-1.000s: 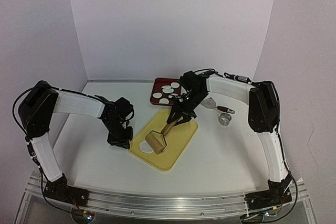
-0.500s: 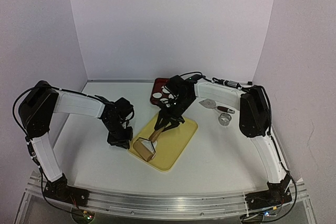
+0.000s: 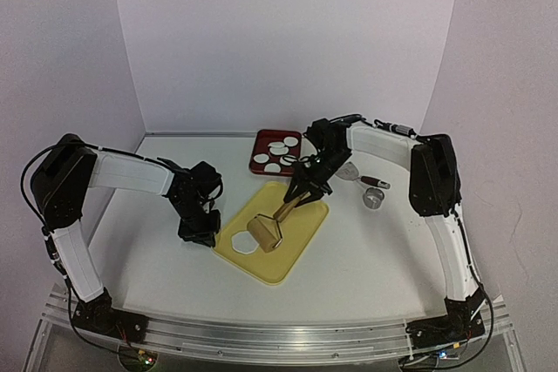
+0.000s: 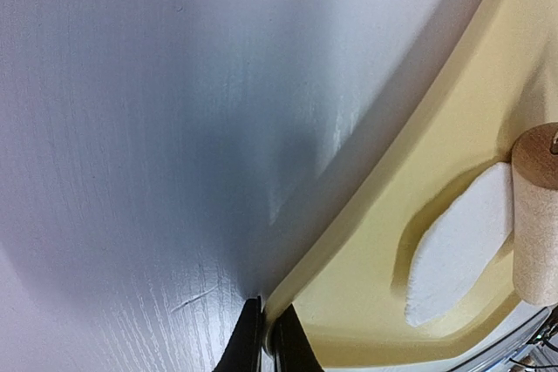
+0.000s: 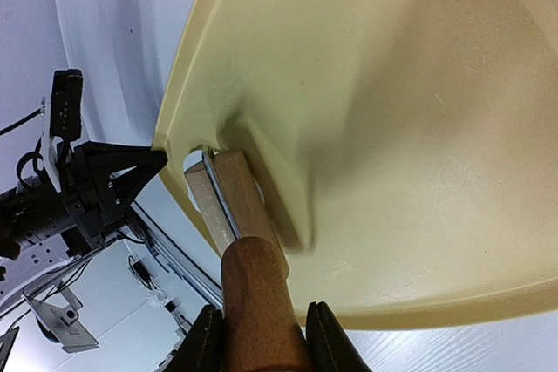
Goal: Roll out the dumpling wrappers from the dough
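Table [image 3: 375, 254]: open surface near-right of yellow board [image 3: 301, 231]. Left gripper [image 3: 199, 233] clamps board's left rim. Red tray [image 3: 259, 140] just beyond far corner holds dumpling wrappers [image 3: 278, 147]. Right gripper [image 3: 305, 189] clenches rolling pin [image 3: 263, 234] handle; roller touches dough [image 4: 453, 254] beside that rim.

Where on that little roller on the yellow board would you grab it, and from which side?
By its wooden handle, from the far-right side, as the right gripper does. The handle slopes up off the yellow board, leaving room to clamp it, and the drum is left free to turn over the dough.
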You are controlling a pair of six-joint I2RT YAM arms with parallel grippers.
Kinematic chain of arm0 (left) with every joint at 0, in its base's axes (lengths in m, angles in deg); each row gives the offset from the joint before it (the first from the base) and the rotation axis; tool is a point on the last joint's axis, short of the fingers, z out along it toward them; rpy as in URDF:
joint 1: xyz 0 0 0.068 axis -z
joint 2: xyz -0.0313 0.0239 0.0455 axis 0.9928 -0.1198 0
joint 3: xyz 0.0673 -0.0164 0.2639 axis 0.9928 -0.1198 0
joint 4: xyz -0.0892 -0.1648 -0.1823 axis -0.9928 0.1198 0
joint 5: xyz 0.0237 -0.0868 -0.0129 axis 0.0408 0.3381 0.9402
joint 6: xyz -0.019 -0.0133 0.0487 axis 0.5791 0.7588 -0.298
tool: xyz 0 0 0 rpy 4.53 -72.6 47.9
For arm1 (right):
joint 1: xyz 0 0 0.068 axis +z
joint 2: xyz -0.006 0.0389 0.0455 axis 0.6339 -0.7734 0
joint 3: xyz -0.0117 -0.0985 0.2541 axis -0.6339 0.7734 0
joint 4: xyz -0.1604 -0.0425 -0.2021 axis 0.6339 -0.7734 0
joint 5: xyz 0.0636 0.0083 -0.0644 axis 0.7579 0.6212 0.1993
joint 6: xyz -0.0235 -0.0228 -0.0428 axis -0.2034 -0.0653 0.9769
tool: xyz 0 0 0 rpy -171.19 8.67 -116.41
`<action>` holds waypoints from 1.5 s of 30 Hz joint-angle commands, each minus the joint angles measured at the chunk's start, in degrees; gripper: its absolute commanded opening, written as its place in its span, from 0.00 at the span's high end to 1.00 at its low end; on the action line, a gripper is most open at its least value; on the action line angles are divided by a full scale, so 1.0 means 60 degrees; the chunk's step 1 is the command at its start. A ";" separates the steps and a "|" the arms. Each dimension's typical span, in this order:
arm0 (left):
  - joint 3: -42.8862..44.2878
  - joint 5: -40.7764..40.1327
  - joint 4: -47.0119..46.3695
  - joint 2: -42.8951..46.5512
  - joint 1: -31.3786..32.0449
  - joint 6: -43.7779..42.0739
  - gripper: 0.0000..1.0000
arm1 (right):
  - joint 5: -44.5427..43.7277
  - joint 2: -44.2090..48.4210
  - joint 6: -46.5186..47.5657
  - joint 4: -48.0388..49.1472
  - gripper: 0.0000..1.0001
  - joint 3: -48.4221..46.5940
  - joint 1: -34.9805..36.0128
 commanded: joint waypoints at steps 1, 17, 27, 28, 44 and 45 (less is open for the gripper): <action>0.0629 -0.0590 -0.0241 0.0389 -0.0294 0.0175 1.00 | -0.5741 -0.1530 0.0400 -0.1475 1.00 0.0603 0.0311; 0.0884 -0.0408 -0.0276 0.0082 -0.0294 -0.0023 1.00 | -0.5326 -0.2651 0.0320 -0.1877 1.00 -0.0769 0.1669; 0.0855 -0.0465 -0.0263 0.0119 -0.0309 -0.0076 1.00 | -0.6021 -0.2459 0.0152 -0.1979 1.00 -0.0834 0.1535; 0.0847 -0.0477 -0.0262 0.0136 -0.0313 -0.0078 1.00 | -0.6175 -0.2353 0.0114 -0.1972 1.00 -0.0759 0.1418; 0.0581 -0.0509 -0.0350 0.0563 -0.0685 -0.0103 1.00 | -0.7492 -0.1807 0.0164 -0.1934 1.00 0.0119 0.0030; 0.0582 -0.0507 -0.0350 0.0571 -0.0700 -0.0115 1.00 | -0.7502 -0.1794 0.0161 -0.1930 1.00 0.0134 -0.0007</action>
